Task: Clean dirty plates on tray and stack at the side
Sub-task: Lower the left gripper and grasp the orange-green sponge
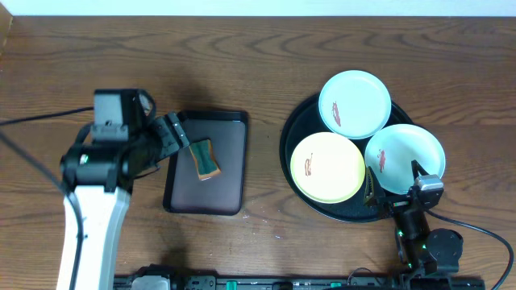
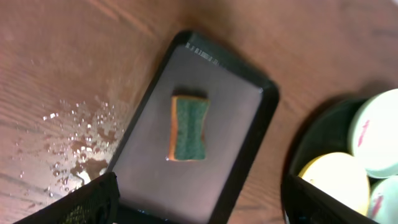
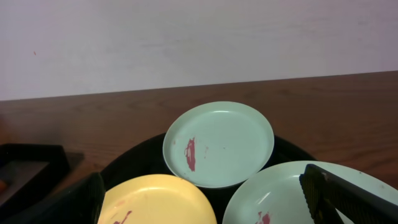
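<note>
The round black tray at the right holds three plates, each with a red-brown smear: a mint one at the back, a yellow one at the front left and a mint one at the front right. My right gripper is open and empty at the tray's front edge, over the near mint plate. The right wrist view also shows the yellow plate and the far mint plate. My left gripper is open and empty at the left edge of the small rectangular tray.
A dark rectangular tray left of centre holds a green and orange sponge, which also shows in the left wrist view. Water drops lie on the wooden table left of that tray.
</note>
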`<state>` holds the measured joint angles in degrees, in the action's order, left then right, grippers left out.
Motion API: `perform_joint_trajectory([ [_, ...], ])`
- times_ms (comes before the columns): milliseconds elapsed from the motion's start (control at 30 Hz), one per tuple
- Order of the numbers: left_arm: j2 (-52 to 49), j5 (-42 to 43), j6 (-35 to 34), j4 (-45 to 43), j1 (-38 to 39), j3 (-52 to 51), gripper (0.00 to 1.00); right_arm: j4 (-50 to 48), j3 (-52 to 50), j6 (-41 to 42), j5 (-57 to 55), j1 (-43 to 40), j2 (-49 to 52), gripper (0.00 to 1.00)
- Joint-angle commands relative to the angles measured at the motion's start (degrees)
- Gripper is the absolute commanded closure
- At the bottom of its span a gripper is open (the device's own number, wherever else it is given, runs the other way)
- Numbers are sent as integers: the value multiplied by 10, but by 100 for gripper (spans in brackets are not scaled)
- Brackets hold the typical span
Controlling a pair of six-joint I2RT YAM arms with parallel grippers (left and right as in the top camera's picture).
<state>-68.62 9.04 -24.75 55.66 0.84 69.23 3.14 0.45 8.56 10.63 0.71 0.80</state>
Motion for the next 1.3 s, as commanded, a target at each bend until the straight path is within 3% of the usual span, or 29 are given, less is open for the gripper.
perform_joint_trajectory([
  [0,-45,37,11,14,-2,15,15,1,-1,-5,-1,5,-1,1],
  [100,-89,119,12,16,-2,15,16,1,-1,-5,-1,5,-1,1],
  [267,-156,135,12,25,5,8,16,1,-1,-5,-1,5,-1,1],
  [500,-252,6,12,5,15,-1,26,1,-1,-5,-1,5,-1,1],
  [800,-297,5,12,-53,52,-9,25,1,-1,-5,-1,5,-1,1],
  [900,-330,-48,11,-70,66,-9,25,1,-1,-5,-1,5,-1,1],
  [1267,-368,-52,9,-92,64,-9,25,1,-1,-5,-1,5,-1,1],
])
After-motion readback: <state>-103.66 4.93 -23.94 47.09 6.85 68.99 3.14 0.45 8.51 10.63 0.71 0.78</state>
